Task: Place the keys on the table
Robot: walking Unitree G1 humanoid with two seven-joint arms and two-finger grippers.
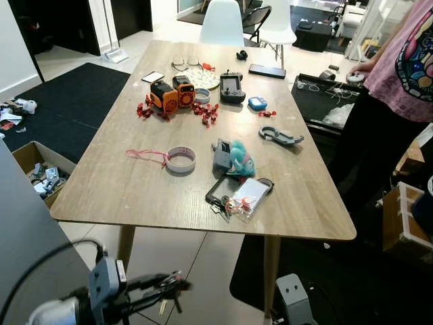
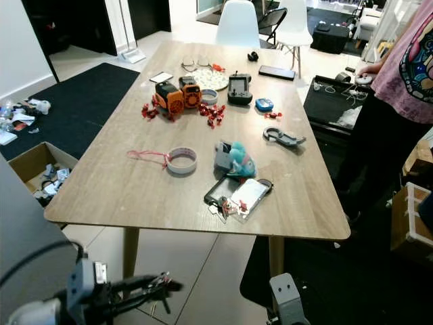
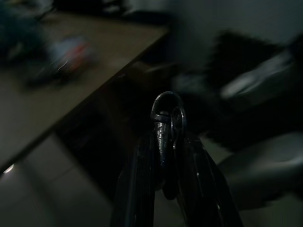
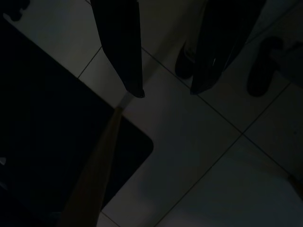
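step: carry, pre-place | left gripper (image 1: 168, 281) clamped on keys (image 1: 170, 284), below table (image 1: 135, 196) edge | right gripper (image 4: 163, 90) idle, fingers apart | next: likely lift over tabletop, release

Silver left arm (image 1: 57, 311) with a looping black cable, ending in a left gripper (image 1: 166, 283) of long black fingers.

No readable text, labels, brands or nos. anywhere. The person's pink shirt (image 1: 409, 61) has a colourful print, but no letters can be made out; items on the wooden table (image 1: 135, 189) too small to read.
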